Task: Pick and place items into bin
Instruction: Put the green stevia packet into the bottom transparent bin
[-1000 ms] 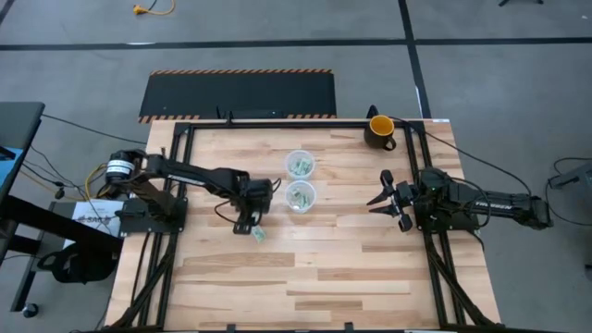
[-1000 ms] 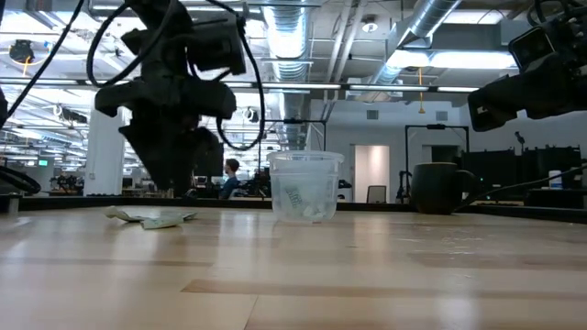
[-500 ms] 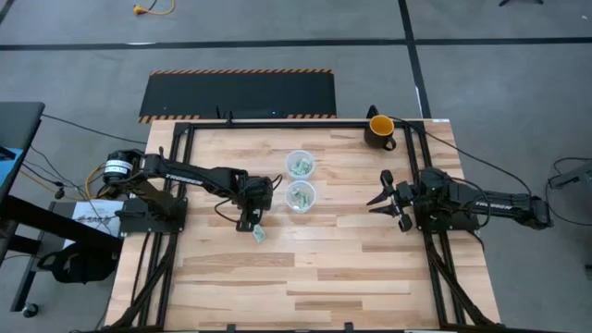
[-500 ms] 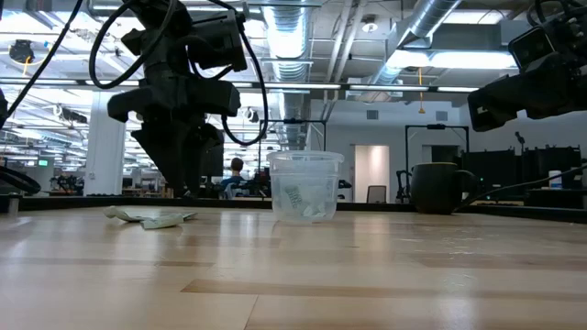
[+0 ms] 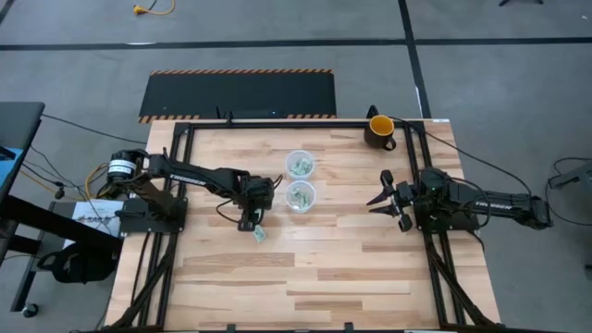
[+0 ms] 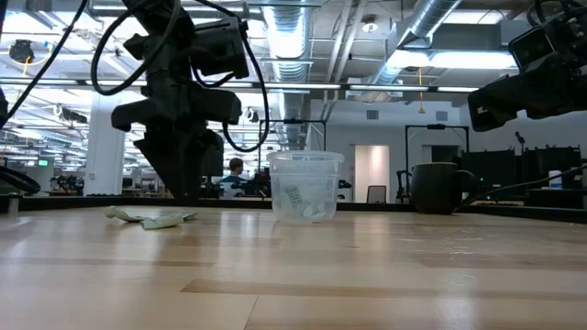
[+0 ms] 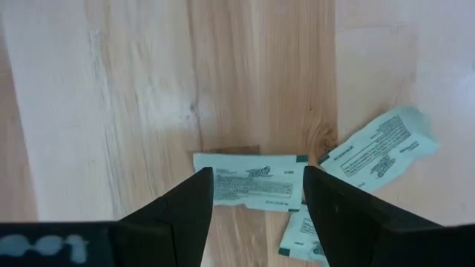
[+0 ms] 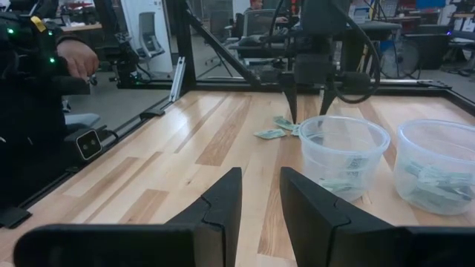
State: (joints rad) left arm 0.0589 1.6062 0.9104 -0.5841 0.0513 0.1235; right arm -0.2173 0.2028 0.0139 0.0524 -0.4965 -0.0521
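- my left claw (image 5: 252, 223) hangs just over the wooden counter (image 5: 305, 268), with its two fingers about half open and nothing in them.
- in my left wrist view, one flat green-and-white packet (image 7: 251, 182) lies right between my fingers (image 7: 185, 211), flat on the wood.
- two more packets lie close beside it: a second packet (image 7: 378, 152) that touches the first one's corner, and a third packet (image 7: 300, 237) partly hidden by my finger.
- from above, the loose packets (image 5: 260, 234) look like one small green patch on the counter, just past my left claw's tips.
- to do this step well, i think i should turn my claw about a quarter turn and go straight down so one finger lands on each long side of the middle packet.
- i should close slowly, because a flat packet can slide away or stay stuck to the wood.
- i should try to pinch only that one, since the neighbours are so near that they could get dragged along.
- the bins are two clear plastic tubs, the near tub (image 5: 300, 196) and the far tub (image 5: 300, 165); both have packets in them.
- the near tub sits close beside my left claw, so the carry should be short.
- my right claw (image 5: 384, 196) waits over the right side of the counter, well apart from the packets, fingers partly apart and holding nothing.
- a dark mug (image 5: 379, 129) with yellow inside stands at the far corner; it is not part of my job.
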